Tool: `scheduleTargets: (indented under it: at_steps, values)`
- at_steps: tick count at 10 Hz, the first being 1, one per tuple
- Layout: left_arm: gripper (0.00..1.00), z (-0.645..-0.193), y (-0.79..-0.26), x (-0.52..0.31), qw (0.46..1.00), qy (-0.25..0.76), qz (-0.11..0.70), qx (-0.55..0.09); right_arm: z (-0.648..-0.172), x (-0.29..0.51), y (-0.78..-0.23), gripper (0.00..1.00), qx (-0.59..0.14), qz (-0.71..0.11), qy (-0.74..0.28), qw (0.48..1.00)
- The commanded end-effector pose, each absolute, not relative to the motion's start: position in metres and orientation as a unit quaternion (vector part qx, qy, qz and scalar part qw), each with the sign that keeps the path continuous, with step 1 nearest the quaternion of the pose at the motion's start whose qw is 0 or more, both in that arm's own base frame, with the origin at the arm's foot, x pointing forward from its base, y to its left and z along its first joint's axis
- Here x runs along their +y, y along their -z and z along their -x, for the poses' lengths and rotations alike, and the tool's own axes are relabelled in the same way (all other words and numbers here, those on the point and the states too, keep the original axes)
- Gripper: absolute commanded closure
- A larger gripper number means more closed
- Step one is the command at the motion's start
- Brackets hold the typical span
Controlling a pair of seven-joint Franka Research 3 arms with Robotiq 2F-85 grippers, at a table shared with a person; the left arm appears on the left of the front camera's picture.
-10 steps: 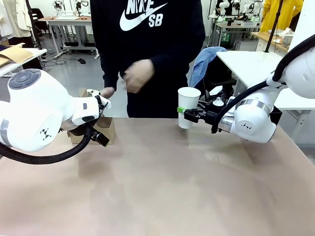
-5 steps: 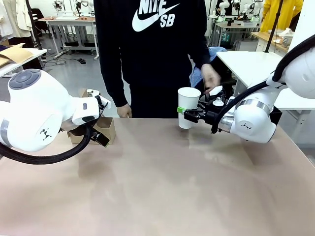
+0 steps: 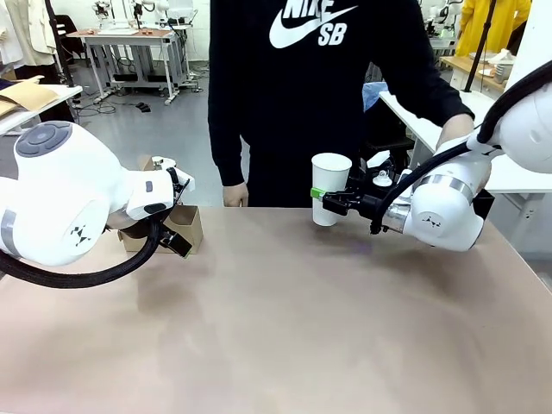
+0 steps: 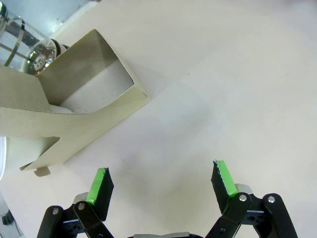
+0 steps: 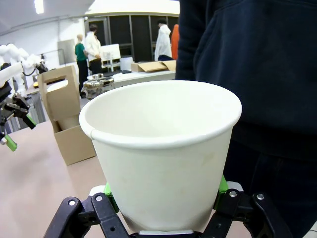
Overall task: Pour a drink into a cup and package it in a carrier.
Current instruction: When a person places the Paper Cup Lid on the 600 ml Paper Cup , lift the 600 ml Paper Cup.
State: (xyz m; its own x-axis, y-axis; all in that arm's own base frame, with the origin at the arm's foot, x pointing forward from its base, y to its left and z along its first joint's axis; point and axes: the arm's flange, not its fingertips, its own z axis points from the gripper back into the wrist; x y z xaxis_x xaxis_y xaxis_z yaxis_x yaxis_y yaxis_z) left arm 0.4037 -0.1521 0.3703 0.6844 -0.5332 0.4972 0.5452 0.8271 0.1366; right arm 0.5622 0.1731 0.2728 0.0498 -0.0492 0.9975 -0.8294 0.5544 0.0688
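White arms (image 3: 52, 198), black gripper (image 4: 161, 181), green pads (image 4: 223, 177)

Left arm at 9 o'clock: claw (image 4: 162, 181) angled downward, jaws spread wide, nothing between pads. Right arm at 3 o'clock: wrist level, claw (image 3: 324, 197) pointing toward 9, clamped on cup (image 3: 331, 172).

The cup (image 5: 163, 153) between the fingers (image 5: 105, 214) of the right gripper (image 5: 163, 201) is plain white, no print. Those fingers are black with bright green pads, and so are those of the left gripper (image 4: 161, 181). Beyond the left fingers, the carrier (image 4: 74, 114) is dull brown cardboard, greyer inside; the jar (image 4: 22, 39) behind it is clear glass with silver metal. The table (image 4: 223, 74) under the fingertips is pale tan. Past the cup is a sweatshirt (image 3: 302, 86), black with white lettering.
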Motion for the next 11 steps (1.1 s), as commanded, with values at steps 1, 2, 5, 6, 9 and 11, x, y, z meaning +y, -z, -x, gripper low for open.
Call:
scheduleTargets:
  at_steps: [1, 2, 5, 6, 9, 11]
  values:
    - [0.00, -0.4036, -0.3704, -0.1519, 0.918, 0.294, 0.012, -0.267, -0.5604, 0.1742, -0.2785, 0.20, -0.619, -0.356, -0.311, 0.628]
    - [0.00, -0.4036, -0.3704, -0.1519, 0.918, 0.294, 0.012, -0.267, -0.5604, 0.1742, -0.2785, 0.20, -0.619, -0.356, -0.311, 0.628]
    - [0.00, -0.4036, -0.3704, -0.1519, 0.918, 0.294, 0.012, -0.267, -0.5604, 0.1742, -0.2785, 0.20, -0.619, -0.356, -0.311, 0.628]
    - [0.00, -0.4036, -0.3704, -0.1519, 0.918, 0.294, 0.012, -0.267, -0.5604, 0.1742, -0.2785, 0.20, -0.619, -0.356, -0.311, 0.628]
    - [0.00, -0.4036, -0.3704, -0.1519, 0.918, 0.294, 0.012, -0.267, -0.5604, 0.1742, -0.2785, 0.20, -0.619, -0.356, -0.311, 0.628]
    - [0.00, -0.4036, -0.3704, -0.1519, 0.918, 0.294, 0.012, -0.267, -0.5604, 0.1742, -0.2785, 0.20, -0.619, -0.356, -0.311, 0.628]
